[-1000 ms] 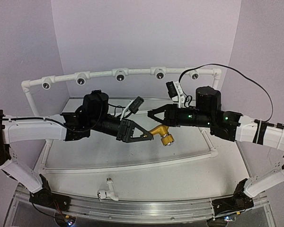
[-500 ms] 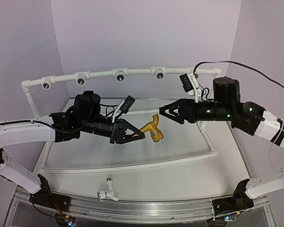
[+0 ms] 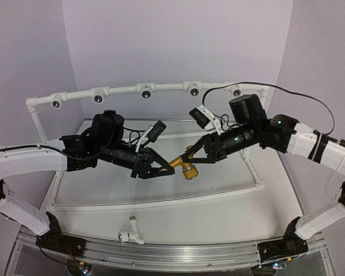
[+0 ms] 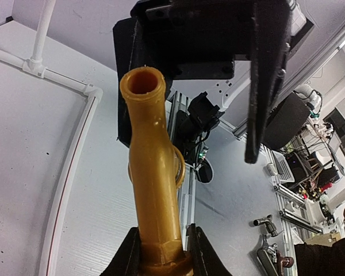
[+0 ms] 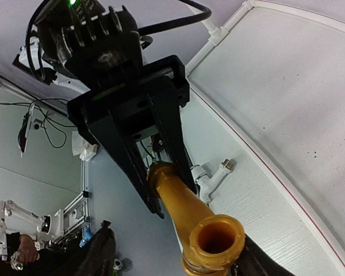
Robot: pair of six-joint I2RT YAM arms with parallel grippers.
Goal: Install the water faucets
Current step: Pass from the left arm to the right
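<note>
Lavender walls are closing in a white bench (image 3: 218, 213), and a white pipe frame (image 3: 121, 89) with round dark sockets is running along its back and sides. From above, both arms are reaching toward the middle, meeting over the bench. The left tool (image 3: 168, 168) is clenching one end of the yellow-orange faucet (image 3: 184, 167), holding it in the air. The right tool (image 3: 194, 156) is straddling the faucet's other end with its jaws parted. The white faucet (image 3: 131, 233) is lying on the bench near the front edge, on the near side of the frame's front pipe.

Seen from the left wrist, two fingers (image 4: 129, 256) are pinching the faucet's base, and its spout is pointing away, its open mouth sitting between the right tool's spread black fingers.

Seen from the right wrist, the faucet's round open end is facing the camera. One finger (image 5: 103, 253) is standing well clear of it; the other is sitting just beside it, and I cannot tell whether they are touching. Beyond, the left tool's jaws are gripping the far end, and the white faucet is showing on the bench behind.
</note>
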